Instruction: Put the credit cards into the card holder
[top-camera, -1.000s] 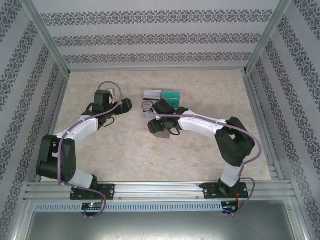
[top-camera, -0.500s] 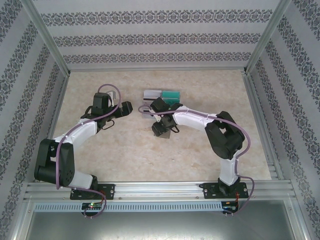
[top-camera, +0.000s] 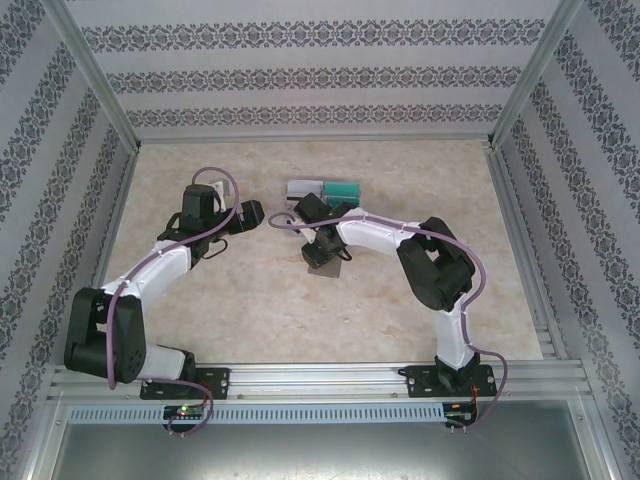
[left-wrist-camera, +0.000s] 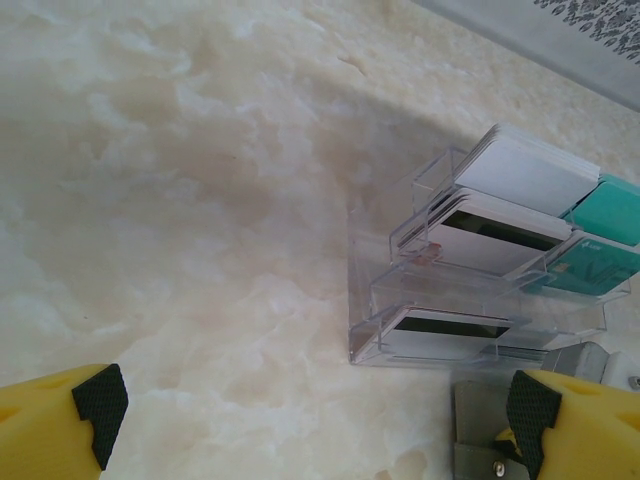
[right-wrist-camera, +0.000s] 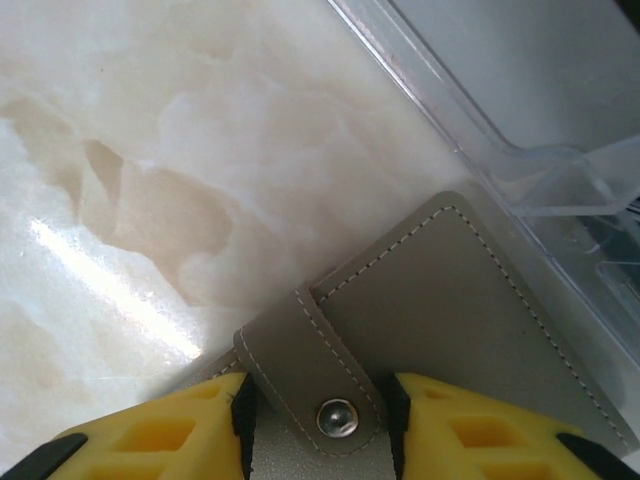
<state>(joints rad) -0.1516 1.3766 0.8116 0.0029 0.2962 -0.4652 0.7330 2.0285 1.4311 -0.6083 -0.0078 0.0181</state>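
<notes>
The grey card holder (right-wrist-camera: 470, 300) lies closed on the table just in front of the clear tray, and it shows as a small grey square (top-camera: 325, 268) from above. My right gripper (right-wrist-camera: 318, 420) points down at it, its pads pressed to both sides of the snap tab (right-wrist-camera: 335, 385). White-grey credit cards (left-wrist-camera: 490, 240) with dark stripes and teal ones (left-wrist-camera: 610, 210) stand in the tray's compartments. My left gripper (left-wrist-camera: 310, 420) hovers wide open left of the tray, nothing between its fingers. From above it (top-camera: 250, 212) points right toward the tray.
The clear multi-compartment tray (top-camera: 322, 190) stands at the middle back of the marble table; its near corner (left-wrist-camera: 352, 355) sits close to the wallet. Patterned walls and metal rails enclose the table on three sides. Bare table lies to the left and front.
The right arm's elbow has swung inward to the left while its gripper stays over the wallet. The left arm has shifted slightly. The wallet has barely moved.
</notes>
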